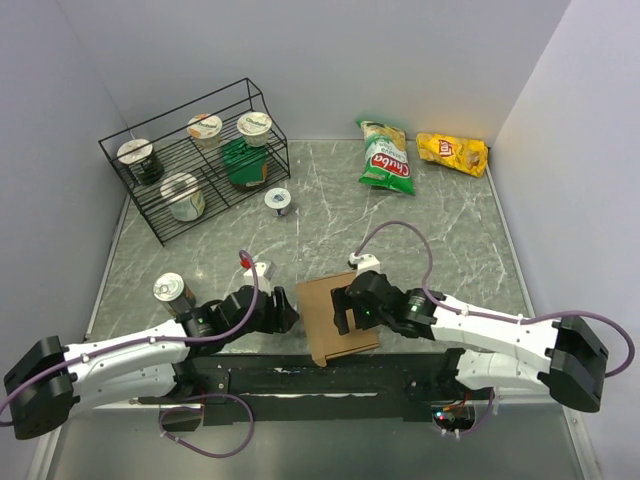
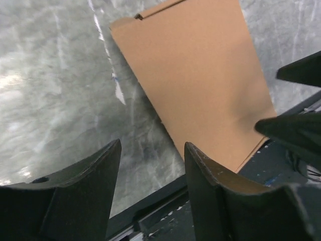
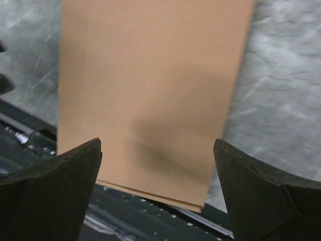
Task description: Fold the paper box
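Paper box – position: it lies flat on the bench at the near edge, between the two arms. Its near end projects over the black rail that runs along the front. The upper face is plain brown. The left wrist view shows a small notch at a far corner of the box. In the right wrist view the near edge of the box shows more than one layer of cardboard.

Left claw – state: partly spread and gripping nothing. It sits low, just beside the left edge of the box. In its own view the claw shows bare bench and rail in the gap between the fingers.

Right claw – state: spread wide and empty. It is placed over the box. From the wrist, the claw has its fingers standing apart over the brown face. The tips do not touch the cardboard.

Other items on the bench, all well apart from the box:
- wire rack, far left, holding cups
- green chip bag and yellow chip bag, far right
- a can, near the left arm
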Robot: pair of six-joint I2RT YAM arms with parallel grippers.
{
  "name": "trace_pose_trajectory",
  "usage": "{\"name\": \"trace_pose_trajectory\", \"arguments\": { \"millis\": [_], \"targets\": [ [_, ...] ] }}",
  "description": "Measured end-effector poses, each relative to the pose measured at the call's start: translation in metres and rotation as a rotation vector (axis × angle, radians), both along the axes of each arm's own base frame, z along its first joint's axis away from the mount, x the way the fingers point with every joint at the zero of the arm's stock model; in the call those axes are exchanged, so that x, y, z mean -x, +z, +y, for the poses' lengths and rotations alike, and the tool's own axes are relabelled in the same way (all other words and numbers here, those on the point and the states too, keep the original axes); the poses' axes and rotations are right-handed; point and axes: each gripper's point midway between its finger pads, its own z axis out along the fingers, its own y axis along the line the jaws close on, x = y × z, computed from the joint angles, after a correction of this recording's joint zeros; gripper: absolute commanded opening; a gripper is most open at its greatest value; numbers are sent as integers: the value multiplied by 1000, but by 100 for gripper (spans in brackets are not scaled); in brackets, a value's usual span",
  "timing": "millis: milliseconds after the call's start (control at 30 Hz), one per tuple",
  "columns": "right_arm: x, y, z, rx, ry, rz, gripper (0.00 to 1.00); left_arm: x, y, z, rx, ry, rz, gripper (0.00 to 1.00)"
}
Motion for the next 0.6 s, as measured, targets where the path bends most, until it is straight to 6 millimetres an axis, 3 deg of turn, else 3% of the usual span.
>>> {"name": "trace_pose_trajectory", "arguments": {
  "millis": [133,333,467,600],
  "targets": [
    [4,-2,10,-3,30,37,100,-1,-7,-8,47,-7,33,54],
    [4,8,-2,19,38,31,100,-14,-6,-3,54,23,26,81],
    [8,44,4,57,88,-62,100,-49,17,24,111,145,-32,98],
    [26,67,35,92,163,-147,100,-89,36,63,150,293,-76,96]
  ]
}}
